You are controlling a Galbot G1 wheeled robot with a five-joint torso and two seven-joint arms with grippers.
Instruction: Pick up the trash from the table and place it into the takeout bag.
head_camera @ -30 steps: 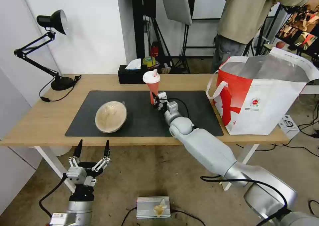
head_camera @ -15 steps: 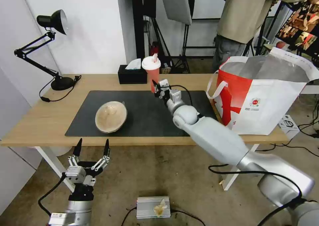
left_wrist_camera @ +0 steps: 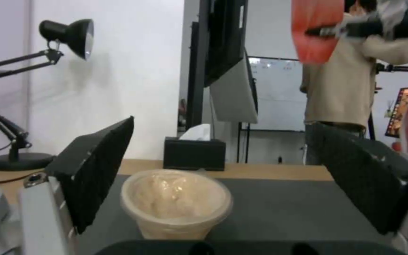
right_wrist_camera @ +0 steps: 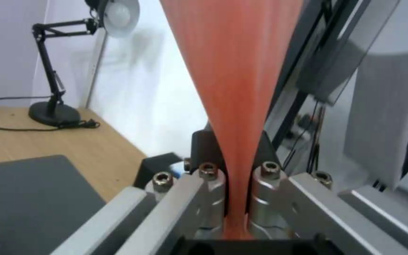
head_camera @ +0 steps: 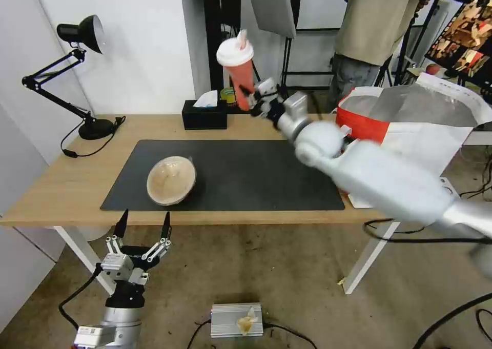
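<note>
Above the table [head_camera: 61,185], right tool [head_camera: 252,99] grips a seemingly tilted red cup [head_camera: 240,72].

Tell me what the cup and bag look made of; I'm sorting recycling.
Cup: seemingly thin translucent red plastic, glowing through in the right wrist view, with an opaque white lid. Bag: likely coated fabric, matte white and red outside, creased shiny silver foil lining.

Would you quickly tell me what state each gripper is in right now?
Left gripper: open, empty, in front of the table edge.
Right gripper: shut on the red drink cup, raised above the table.
</note>
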